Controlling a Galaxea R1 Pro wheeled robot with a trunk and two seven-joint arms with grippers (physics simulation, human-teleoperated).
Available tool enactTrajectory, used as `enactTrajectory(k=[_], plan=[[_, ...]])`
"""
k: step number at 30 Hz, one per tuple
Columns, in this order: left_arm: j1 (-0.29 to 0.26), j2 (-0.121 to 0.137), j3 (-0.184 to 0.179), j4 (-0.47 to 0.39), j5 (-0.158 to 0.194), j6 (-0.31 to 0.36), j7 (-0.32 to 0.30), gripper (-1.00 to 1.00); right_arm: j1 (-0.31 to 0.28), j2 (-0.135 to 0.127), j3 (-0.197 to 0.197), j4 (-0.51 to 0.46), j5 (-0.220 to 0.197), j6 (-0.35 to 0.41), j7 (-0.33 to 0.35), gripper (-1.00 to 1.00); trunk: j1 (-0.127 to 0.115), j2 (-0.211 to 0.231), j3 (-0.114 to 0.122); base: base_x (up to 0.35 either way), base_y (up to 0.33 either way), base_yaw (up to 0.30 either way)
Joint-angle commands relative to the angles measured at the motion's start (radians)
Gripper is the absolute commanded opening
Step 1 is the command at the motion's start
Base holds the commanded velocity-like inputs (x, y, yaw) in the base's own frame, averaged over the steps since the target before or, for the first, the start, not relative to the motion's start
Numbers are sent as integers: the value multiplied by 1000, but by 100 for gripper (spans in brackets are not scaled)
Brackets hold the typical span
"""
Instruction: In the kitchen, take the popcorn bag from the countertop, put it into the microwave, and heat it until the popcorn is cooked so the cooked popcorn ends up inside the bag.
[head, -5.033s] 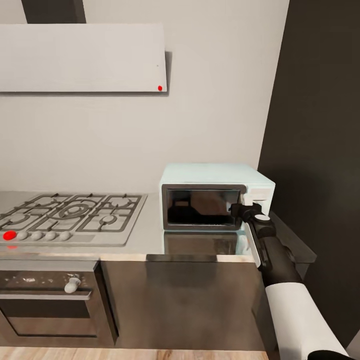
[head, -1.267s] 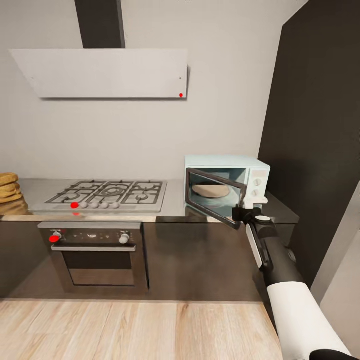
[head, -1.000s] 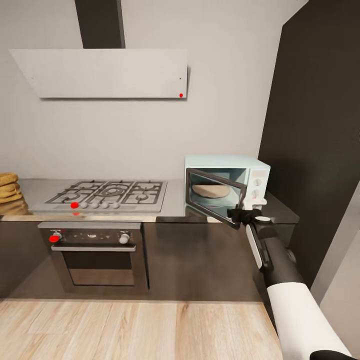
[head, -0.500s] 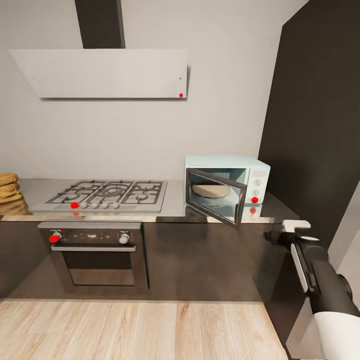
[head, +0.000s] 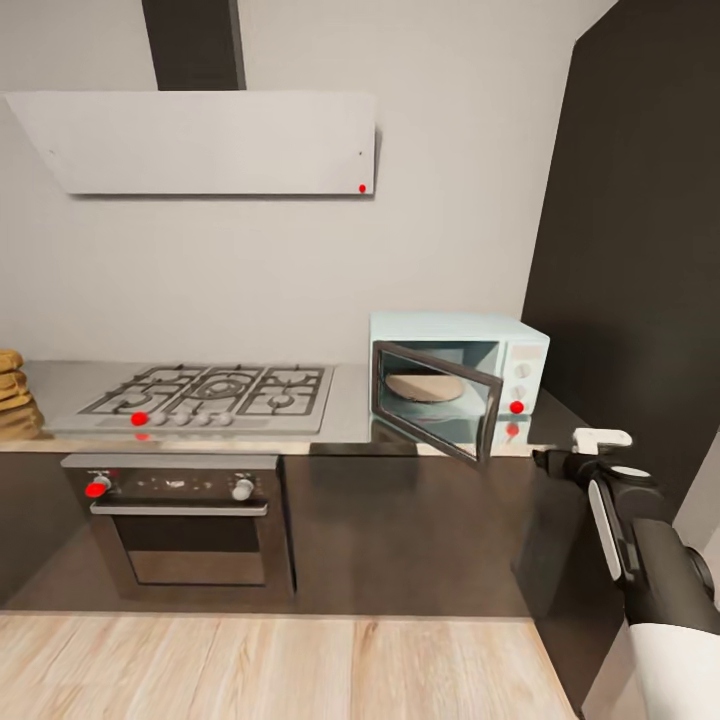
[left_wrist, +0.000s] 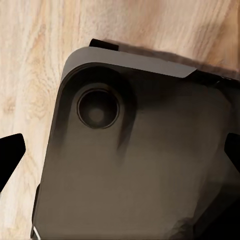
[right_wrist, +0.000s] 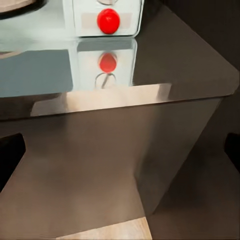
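The pale mint-blue microwave (head: 455, 345) stands at the right end of the grey countertop (head: 345, 415). Its dark glass door (head: 437, 402) hangs swung out to the front, and a tan round plate (head: 425, 387) lies inside. The red dot (right_wrist: 108, 21) on its control panel is mirrored in the counter. The tan popcorn bag (head: 8, 385) sits at the counter's far left, cut off by the picture's edge. My right gripper (head: 575, 450) is open and empty, right of the door and below the counter's edge. My left gripper (left_wrist: 120, 155) is open over my own dark base.
An inset gas hob (head: 205, 393) lies mid-counter, with a built-in oven (head: 180, 525) beneath it and a white hood (head: 210, 140) above. A tall dark cabinet (head: 640, 250) walls off the right side. Wooden floor (head: 270, 665) runs in front.
My right gripper has let go of the microwave door and drawn back to the right and down. The door stays open. The view has shifted slightly.
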Motion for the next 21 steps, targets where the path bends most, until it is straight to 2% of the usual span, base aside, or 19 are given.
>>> enactTrajectory(k=[1, 15, 21], plan=[[0, 0, 1, -1, 4, -2, 1, 100, -1, 0, -1, -1, 10, 5, 10, 100, 1, 0, -1, 300, 0, 0], [0, 0, 1, -1, 4, -2, 1, 100, -1, 2, -1, 4, 5, 3, 16, 100, 1, 0, -1, 301, 0, 0], [0, -1, 1, -1, 3, -2, 1, 100, -1, 3, -1, 9, 7, 3, 142, 100, 1, 0, -1, 235, 0, 0]])
